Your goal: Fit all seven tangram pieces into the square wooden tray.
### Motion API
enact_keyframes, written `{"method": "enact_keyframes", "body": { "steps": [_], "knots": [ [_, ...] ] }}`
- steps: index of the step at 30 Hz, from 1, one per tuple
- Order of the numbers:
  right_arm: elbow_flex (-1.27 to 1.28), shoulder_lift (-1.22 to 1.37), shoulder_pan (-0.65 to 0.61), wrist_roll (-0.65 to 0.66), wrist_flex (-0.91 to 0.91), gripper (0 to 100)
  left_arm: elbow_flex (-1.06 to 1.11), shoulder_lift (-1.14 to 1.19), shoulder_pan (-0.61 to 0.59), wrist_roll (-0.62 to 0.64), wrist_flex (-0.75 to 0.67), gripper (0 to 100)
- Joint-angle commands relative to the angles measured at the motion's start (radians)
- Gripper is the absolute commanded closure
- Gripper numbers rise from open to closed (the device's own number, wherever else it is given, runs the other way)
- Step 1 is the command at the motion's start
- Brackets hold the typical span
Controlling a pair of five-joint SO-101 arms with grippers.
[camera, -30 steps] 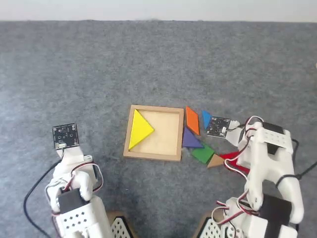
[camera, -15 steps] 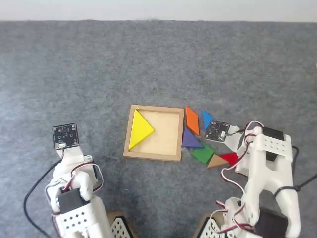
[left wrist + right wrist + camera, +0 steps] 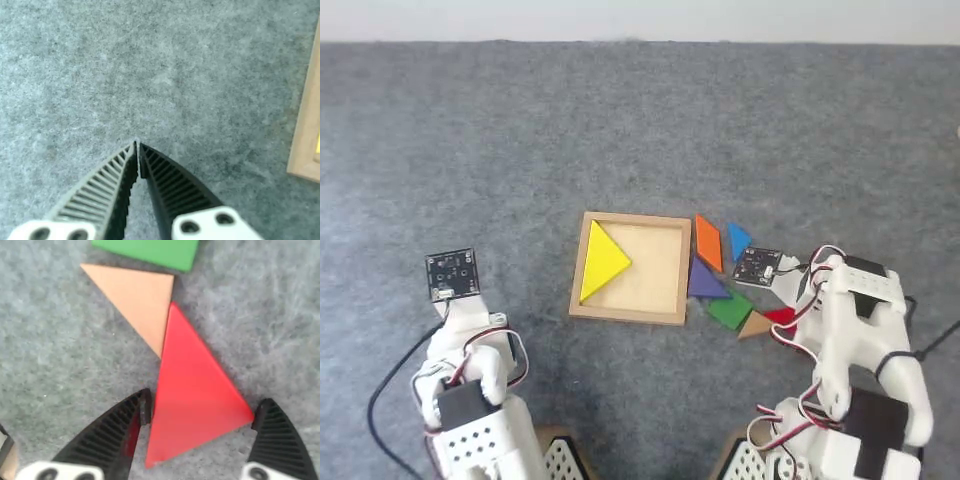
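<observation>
The red triangle (image 3: 196, 385) is straddled by the wide-open right gripper (image 3: 202, 412); the left gripper (image 3: 137, 146) is seen closed above the carpet (image 3: 150, 60).

grey table (image 3: 520, 130), pale wooden tray (image 3: 625, 315) — yellow triangle (image 3: 602, 260), purple triangle (image 3: 703, 281), green piece (image 3: 730, 309), tan triangle (image 3: 140, 292), red triangle (image 3: 192, 390).

Tray (image 3: 625, 314): yellow tri (image 3: 602, 260) takes the 9 o'clock side; rest of floor is bare wood, reachable from above. At tray's 3 o'clock, pcs crowd: orange (image 3: 708, 243), blue (image 3: 737, 240), purple (image 3: 705, 282), green (image 3: 730, 308), tan (image 3: 755, 324), red (image 3: 782, 316), packed close, tan touching red. Wide bare mat (image 3: 520, 130) at 12, 9, 6 o'clock.
</observation>
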Motion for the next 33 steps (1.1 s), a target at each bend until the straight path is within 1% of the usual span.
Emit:
{"method": "enact_keyframes", "body": {
  "steps": [1,6,11,20,25,28,30,32,33],
  "knots": [
    [-0.029,0.012,-0.002,0.014,-0.005,67.1,-0.018,0.005,-0.005,0.000,-0.023,99],
    [-0.031,0.005,-0.001,0.014,-0.010,75.4,-0.018,0.005,-0.005,0.000,-0.023,99],
    [-0.063,0.004,0.012,0.011,-0.001,75.7,-0.018,0.005,-0.005,0.000,-0.023,99],
    [-0.267,0.002,0.070,0.009,0.203,76.0,-0.018,0.005,-0.005,0.000,-0.023,99],
    [-0.364,-0.058,0.061,-0.063,0.291,76.0,-0.018,0.005,-0.005,0.000,-0.021,99],
    [-0.396,-0.127,0.004,-0.097,0.344,76.0,-0.018,0.005,-0.005,0.000,-0.021,99],
    [-0.397,-0.160,-0.081,-0.160,0.369,76.0,-0.018,0.005,-0.005,0.000,-0.021,99],
    [-0.399,-0.183,-0.186,-0.275,0.374,76.0,-0.018,0.005,-0.005,0.000,-0.021,99],
    [-0.404,-0.185,-0.240,-0.354,0.378,76.0,-0.018,0.005,-0.005,0.000,-0.021,99]
  ]
}}
